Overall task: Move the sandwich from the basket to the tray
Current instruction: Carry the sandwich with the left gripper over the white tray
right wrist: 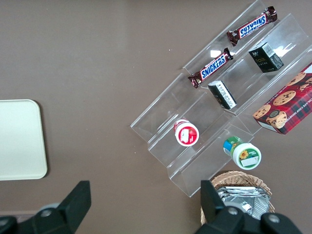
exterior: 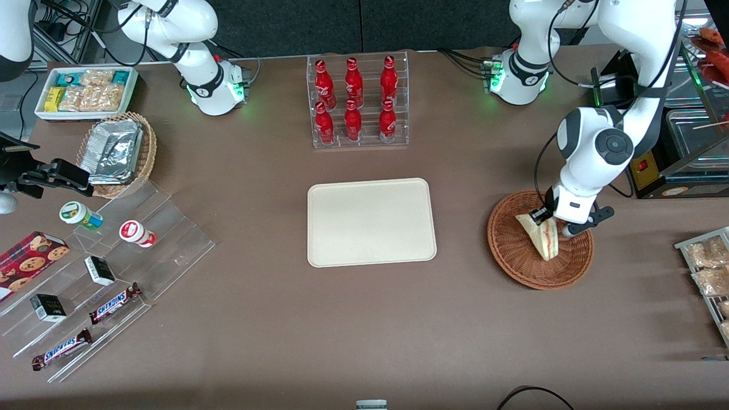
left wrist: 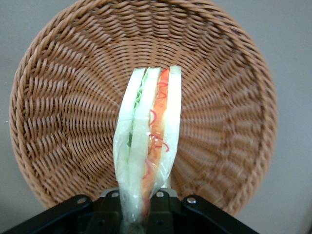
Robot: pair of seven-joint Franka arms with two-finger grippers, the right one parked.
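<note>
The sandwich, a wrapped wedge of white bread with a red and green filling, stands on edge in the reddish-brown wicker basket toward the working arm's end of the table. My left gripper is down in the basket, shut on one end of the wedge. In the left wrist view the sandwich runs out from between the black fingers of the gripper over the basket's woven floor. The cream tray lies bare mid-table, beside the basket; its corner also shows in the right wrist view.
A clear rack of red bottles stands farther from the front camera than the tray. A stepped clear display with snacks, a foil-lined basket and a white snack box sit toward the parked arm's end. A wire rack of packets lies near the reddish-brown basket.
</note>
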